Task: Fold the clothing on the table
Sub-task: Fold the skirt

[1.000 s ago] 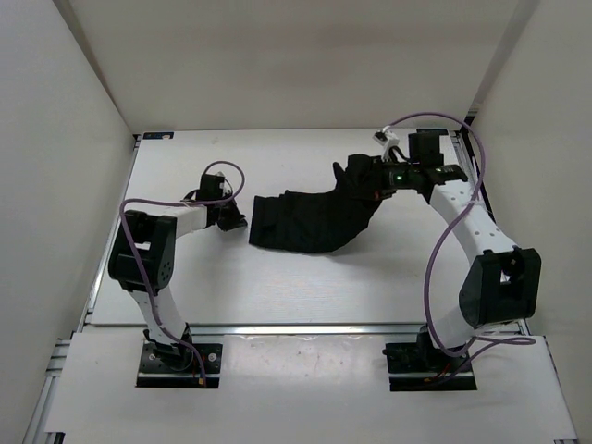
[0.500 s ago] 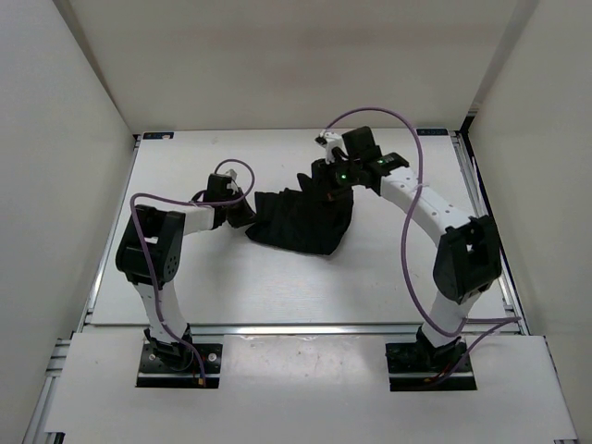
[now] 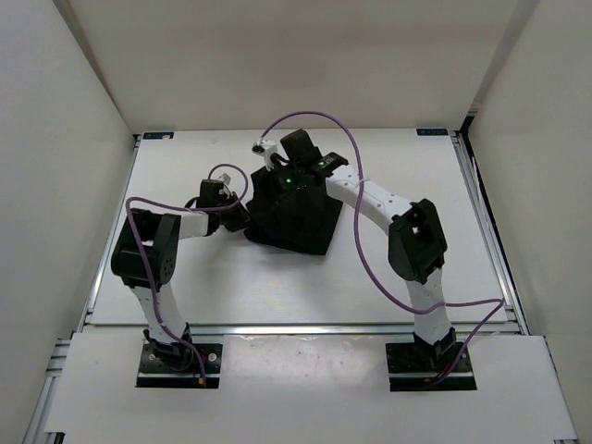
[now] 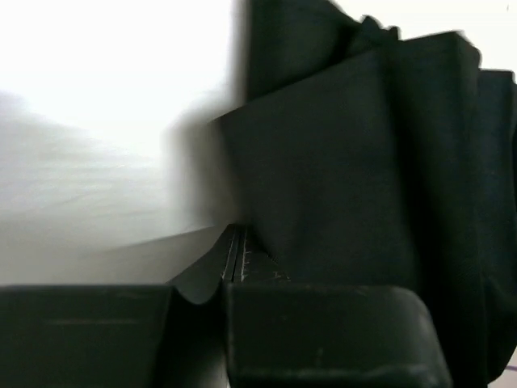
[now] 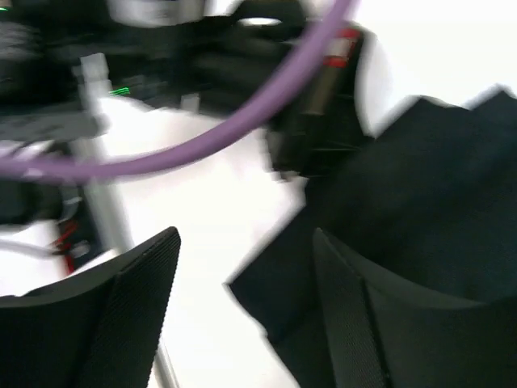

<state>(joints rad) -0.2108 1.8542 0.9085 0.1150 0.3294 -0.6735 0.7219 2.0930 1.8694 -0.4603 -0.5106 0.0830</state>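
Observation:
The clothing (image 3: 301, 224) is a black pleated pile in the middle of the white table (image 3: 277, 287), with its right part doubled over onto its left part. My left gripper (image 3: 243, 218) lies low at the pile's left edge, shut, with the cloth's edge (image 4: 363, 162) meeting its fingertips (image 4: 233, 242). My right gripper (image 3: 268, 190) hovers over the pile's upper left corner. In the right wrist view it (image 5: 242, 291) stands open, a corner of the clothing (image 5: 428, 202) lying loose on the table under its right finger (image 5: 347, 315).
White walls enclose the table on three sides. A silver rail (image 3: 305, 328) runs along the near edge by the arm bases. A purple cable (image 5: 242, 129) and the left arm's wrist (image 5: 315, 89) are close in front of the right gripper.
My right arm swept left across the table, carrying the clothing's right end over onto its left part, then opened and let go. The left gripper stayed shut at the left edge.

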